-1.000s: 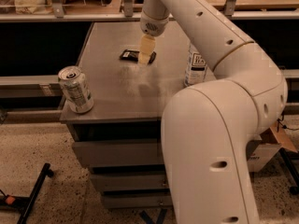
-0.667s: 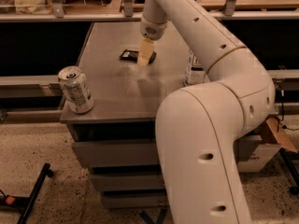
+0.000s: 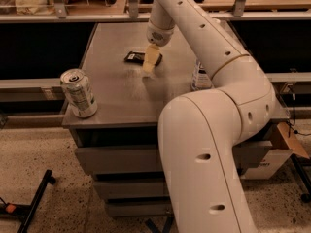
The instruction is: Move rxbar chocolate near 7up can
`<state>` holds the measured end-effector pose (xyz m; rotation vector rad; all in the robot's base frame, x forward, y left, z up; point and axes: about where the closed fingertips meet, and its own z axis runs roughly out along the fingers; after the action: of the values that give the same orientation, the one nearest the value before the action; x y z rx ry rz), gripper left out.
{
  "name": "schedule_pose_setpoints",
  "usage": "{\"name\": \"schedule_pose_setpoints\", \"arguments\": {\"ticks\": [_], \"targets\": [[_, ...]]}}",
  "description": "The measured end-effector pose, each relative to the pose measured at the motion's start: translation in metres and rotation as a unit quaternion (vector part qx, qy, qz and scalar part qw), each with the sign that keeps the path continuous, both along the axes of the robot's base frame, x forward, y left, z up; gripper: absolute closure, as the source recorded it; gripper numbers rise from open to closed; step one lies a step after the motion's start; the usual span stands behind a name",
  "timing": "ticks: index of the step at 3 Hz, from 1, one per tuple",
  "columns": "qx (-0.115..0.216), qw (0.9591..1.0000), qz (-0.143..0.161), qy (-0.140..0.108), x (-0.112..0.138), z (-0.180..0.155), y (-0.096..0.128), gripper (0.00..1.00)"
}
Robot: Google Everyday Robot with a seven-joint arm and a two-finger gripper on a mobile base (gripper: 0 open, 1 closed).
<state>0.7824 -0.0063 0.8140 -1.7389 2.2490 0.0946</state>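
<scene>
The rxbar chocolate [image 3: 134, 58] is a dark flat bar lying on the grey table top [image 3: 116, 96] toward the back middle. My gripper [image 3: 149, 67] hangs from the white arm just right of the bar, its pale fingers [image 3: 151, 58] pointing down close to the table and overlapping the bar's right end. The 7up can [image 3: 78, 93] stands upright at the table's front left corner, well apart from the bar.
A white printed container [image 3: 200, 76] stands at the right, mostly hidden behind my arm. The arm's large white link fills the lower right of the view. A shelf rail runs behind the table. Black stand legs [image 3: 34, 203] lie on the floor at the lower left.
The arm's big link has shifted left in the view. The gripper stays beside the bar's right end, slightly lower. The bar and the can have not moved.
</scene>
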Motion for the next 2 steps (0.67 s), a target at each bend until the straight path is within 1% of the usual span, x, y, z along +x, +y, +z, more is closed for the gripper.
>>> {"name": "schedule_pose_setpoints", "arguments": {"ticks": [2], "targets": [[0.004, 1.0000, 0.004, 0.005, -0.0012, 0.0048, 0.0051, 0.64]]}}
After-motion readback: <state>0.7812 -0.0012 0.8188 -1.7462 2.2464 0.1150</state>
